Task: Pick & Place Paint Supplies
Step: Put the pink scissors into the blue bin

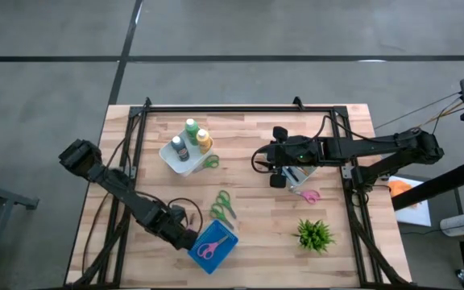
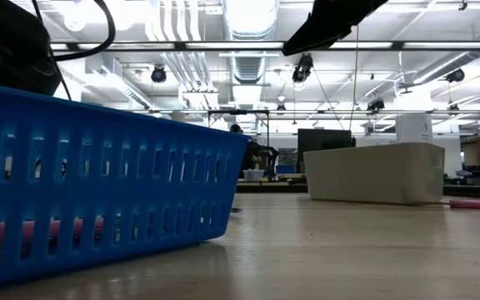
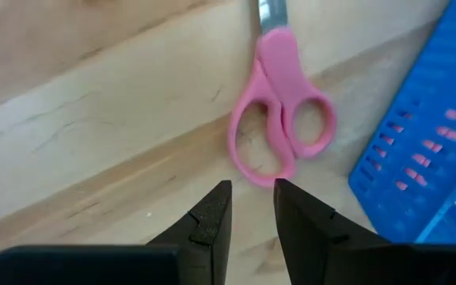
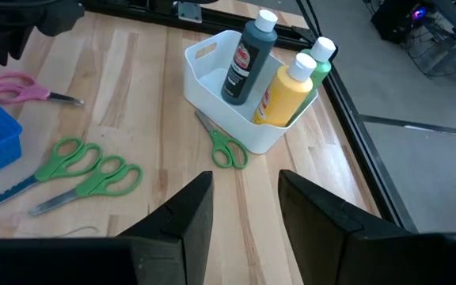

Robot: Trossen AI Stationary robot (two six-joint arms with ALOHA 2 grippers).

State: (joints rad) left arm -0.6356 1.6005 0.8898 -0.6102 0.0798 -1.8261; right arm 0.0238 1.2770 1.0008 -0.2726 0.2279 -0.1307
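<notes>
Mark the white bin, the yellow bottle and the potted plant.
white bin (image 4: 212, 57): right wrist view, bare left wall.
yellow bottle (image 4: 282, 93): right wrist view, body.
potted plant (image 1: 314, 234): high view, middle of the leaves.

The wooden table (image 1: 256, 242) carries a white bin (image 1: 176, 161), a blue basket (image 1: 220, 251) and a potted plant (image 1: 314, 234). Green scissors (image 1: 223, 206) (two pairs together) lie mid-table, a third green pair (image 1: 209, 162) beside the bin.

Three squeeze bottles (image 1: 190, 138) stand in the bin (image 1: 176, 160). One pair of scissors (image 1: 209, 162) lies just beside the bin; the basket (image 1: 213, 247) sits well apart from it.
</notes>
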